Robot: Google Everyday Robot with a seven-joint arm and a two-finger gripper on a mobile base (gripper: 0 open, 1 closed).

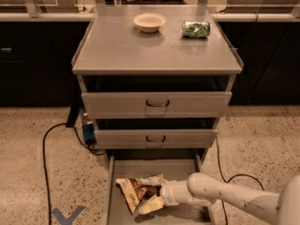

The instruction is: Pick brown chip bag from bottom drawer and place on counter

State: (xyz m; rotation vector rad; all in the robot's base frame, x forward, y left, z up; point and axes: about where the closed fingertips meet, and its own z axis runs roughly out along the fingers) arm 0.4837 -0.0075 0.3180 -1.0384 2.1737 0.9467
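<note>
The brown chip bag (133, 191) lies crumpled on the floor of the open bottom drawer (154, 168), towards its front left. My gripper (157, 197) reaches in from the right on a white arm (225, 198). It sits low in the drawer, right against the bag's right side. The bag rests on the drawer floor. The counter (140, 50) is the grey cabinet top above, well clear of the gripper.
A pale bowl (149, 21) and a green and silver can are at the back of the counter. Two drawer fronts (157, 104) overhang the open drawer. A black cable (44, 146) and a blue object (88, 131) lie on the floor at the left.
</note>
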